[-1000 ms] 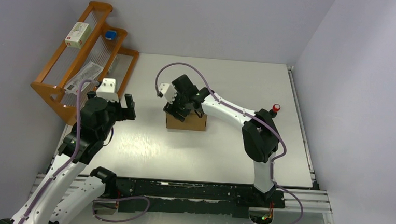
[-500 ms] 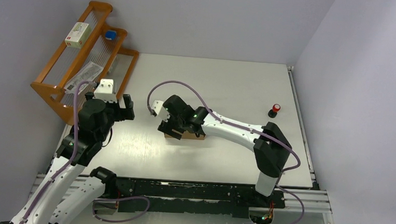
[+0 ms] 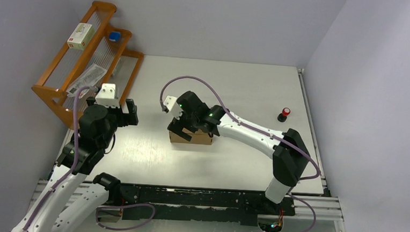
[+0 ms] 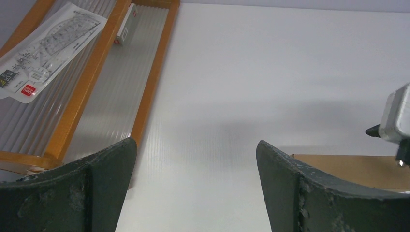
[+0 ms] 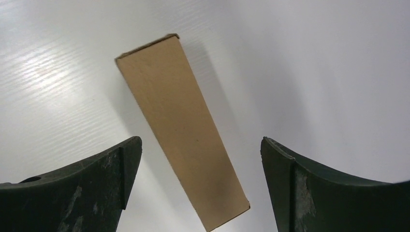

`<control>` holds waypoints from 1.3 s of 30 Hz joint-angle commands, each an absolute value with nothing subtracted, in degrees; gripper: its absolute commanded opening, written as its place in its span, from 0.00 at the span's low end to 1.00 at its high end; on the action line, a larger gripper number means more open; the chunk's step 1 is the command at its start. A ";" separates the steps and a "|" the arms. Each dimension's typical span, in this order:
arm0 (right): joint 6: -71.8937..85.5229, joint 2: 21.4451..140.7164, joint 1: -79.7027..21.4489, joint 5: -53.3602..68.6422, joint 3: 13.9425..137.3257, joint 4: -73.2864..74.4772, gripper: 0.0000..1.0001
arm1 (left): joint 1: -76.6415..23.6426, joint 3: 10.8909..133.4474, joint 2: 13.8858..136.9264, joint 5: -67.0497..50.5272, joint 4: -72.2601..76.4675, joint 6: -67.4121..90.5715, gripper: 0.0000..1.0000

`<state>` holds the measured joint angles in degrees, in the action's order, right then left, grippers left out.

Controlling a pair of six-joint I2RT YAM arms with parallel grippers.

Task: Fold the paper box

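On the white table [image 3: 247, 86], with an orange rack [image 3: 59, 83] at its left edge, the right arm [image 3: 245, 131] reaches in over the paper box [image 3: 192, 137], which lies near the middle of the table, well apart from the rack. The right gripper [image 5: 200, 159] hangs above the box with its jaws spread wide and nothing gripped. The left gripper [image 4: 196, 159] waits near the rack, likewise released and empty. The likely hazard: the wrist camera shows the box running at a slant between the jaws, so a closing squeeze could catch it corner-first and spin or skid it across the smooth table rather than seat it squarely. A hard pinch on light cardboard could also dent a wall or spring a tucked flap, and with the left gripper off to the side, nothing braces the box against a push. The box is plain brown cardboard, a long narrow block that looks already closed, its faces flat and its edges crisp. A small red button [image 3: 285, 114] sits apart, near the table's right edge
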<state>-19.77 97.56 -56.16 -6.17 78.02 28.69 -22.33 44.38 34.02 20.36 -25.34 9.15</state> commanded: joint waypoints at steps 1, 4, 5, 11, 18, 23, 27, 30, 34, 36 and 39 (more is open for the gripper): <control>-19.54 100.43 -53.60 -2.42 80.36 32.06 0.97 | -22.59 43.78 33.18 20.34 -24.62 8.24 0.98; -19.66 101.75 -52.34 0.90 80.43 31.59 0.96 | -22.59 43.77 33.32 19.77 -24.52 8.18 0.98; -19.83 102.12 -52.16 2.01 80.39 31.25 0.96 | -22.65 43.85 33.27 19.76 -24.52 8.17 0.98; -20.73 105.39 -51.50 6.22 82.16 32.20 0.93 | -22.59 43.77 33.62 19.45 -24.59 8.17 0.98; -21.57 108.74 -51.41 8.50 84.64 34.80 0.81 | -22.59 43.77 33.95 19.08 -24.48 8.09 0.98; -21.43 111.09 -51.42 7.53 88.48 39.41 0.69 | -22.59 43.86 33.96 19.08 -24.43 8.08 0.98; -22.06 110.32 -51.52 3.97 89.71 40.41 0.57 | -22.59 43.86 33.90 19.24 -24.52 8.15 0.98; -23.15 108.98 -52.12 -1.33 89.30 38.77 0.52 | -22.65 43.94 33.45 19.42 -24.61 8.17 0.98; -25.98 107.56 -54.02 -12.11 87.76 34.52 0.53 | -22.89 44.03 32.78 20.08 -24.85 8.34 0.98; -27.39 107.61 -54.95 -18.09 87.11 31.82 0.54 | -23.17 44.12 32.42 20.57 -24.99 8.39 0.98; -30.78 108.52 -56.62 -27.02 84.76 25.39 0.54 | -23.66 44.20 31.66 21.33 -25.28 8.59 0.98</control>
